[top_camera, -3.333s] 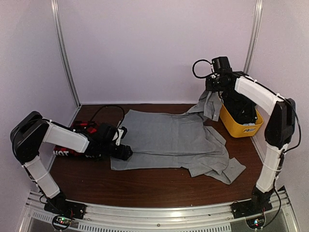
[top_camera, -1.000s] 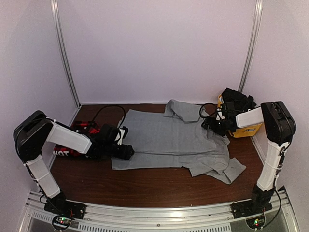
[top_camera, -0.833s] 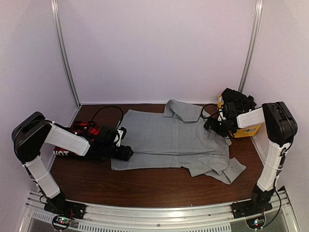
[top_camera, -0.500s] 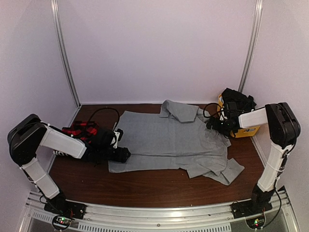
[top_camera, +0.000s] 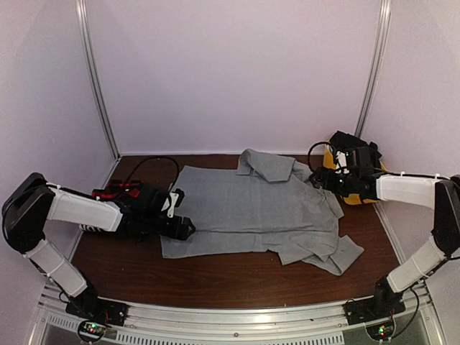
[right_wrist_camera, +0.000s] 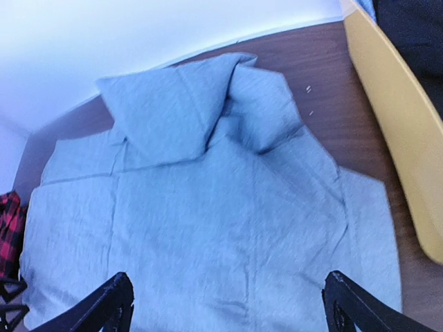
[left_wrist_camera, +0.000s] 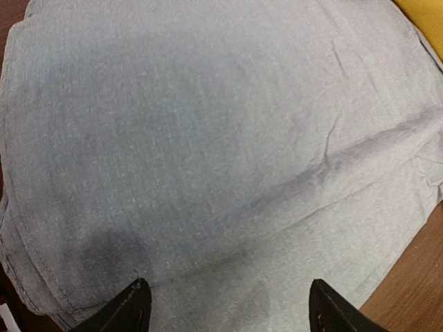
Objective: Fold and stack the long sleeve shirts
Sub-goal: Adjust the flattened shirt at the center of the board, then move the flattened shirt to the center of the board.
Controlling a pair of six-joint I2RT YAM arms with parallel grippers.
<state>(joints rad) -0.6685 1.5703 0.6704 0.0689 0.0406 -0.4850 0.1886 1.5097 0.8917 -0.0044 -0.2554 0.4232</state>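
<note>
The grey shirt lies spread flat across the middle of the counter, the natural layout for folding it panel by panel. At its 12 o'clock edge a flap of cloth is turned inward over the body. At 5 o'clock a bunched sleeve trails off rumpled, so the shirt is probably only partly folded.

The left claw sits low at the shirt's 9 o'clock edge. In its wrist view the fingers stand wide apart with cloth under them and nothing pinched, likely weighing down or squaring that side. The right claw hovers at about 2 o'clock, just beside the turned flap, fingers equally wide and empty.

The plaid shirt waits crumpled at 9 o'clock behind the left arm, out of the folding area. The yellow bin stands at 3 o'clock, just beyond the grey cloth.
</note>
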